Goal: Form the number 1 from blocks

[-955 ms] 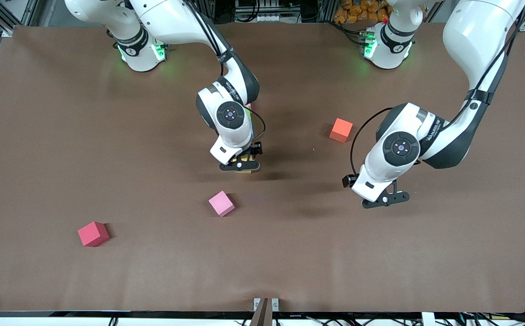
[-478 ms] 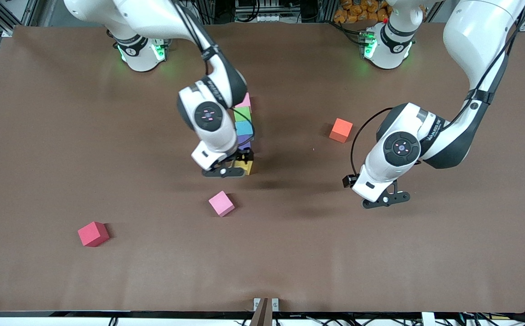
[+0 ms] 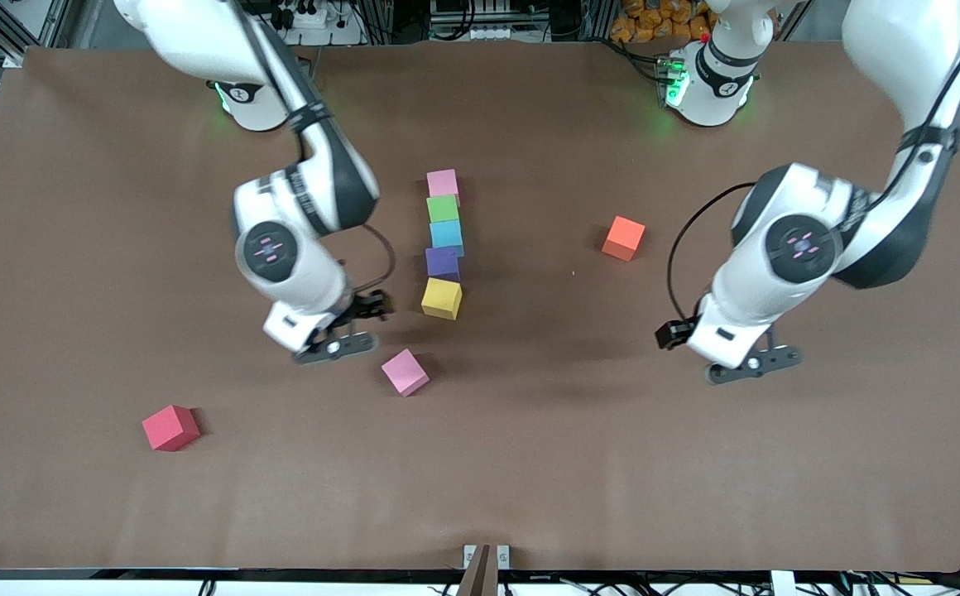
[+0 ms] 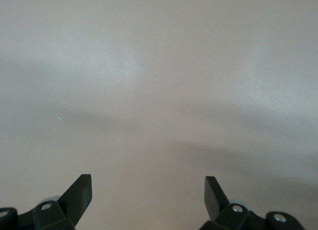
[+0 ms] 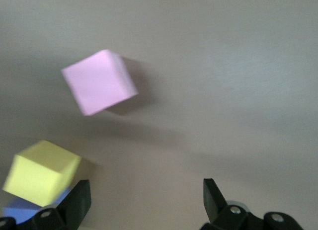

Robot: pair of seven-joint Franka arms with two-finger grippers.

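Note:
Five blocks lie in a straight column on the table: pink (image 3: pixel 443 182), green (image 3: pixel 443 208), light blue (image 3: pixel 446 235), purple (image 3: pixel 442 262) and yellow (image 3: pixel 441 298) at the end nearest the front camera. A second pink block (image 3: pixel 405 372) lies loose, nearer the front camera than the column. My right gripper (image 3: pixel 354 328) hangs open and empty over bare table beside the yellow block, toward the right arm's end. Its wrist view shows the loose pink block (image 5: pixel 99 88), the yellow block (image 5: pixel 42 173) and a sliver of purple (image 5: pixel 20 210). My left gripper (image 3: pixel 749 364) is open and empty over bare table (image 4: pixel 159 91).
An orange cube (image 3: pixel 622 237) sits between the column and the left arm. A red cube (image 3: pixel 170 427) lies toward the right arm's end, nearer the front camera than the loose pink block. The brown table (image 3: pixel 530 463) stretches to its front edge.
My right gripper let go of the yellow block at the column's near end and moved off toward the right arm's end, uncovering the column. The left arm shifted slightly toward its own end.

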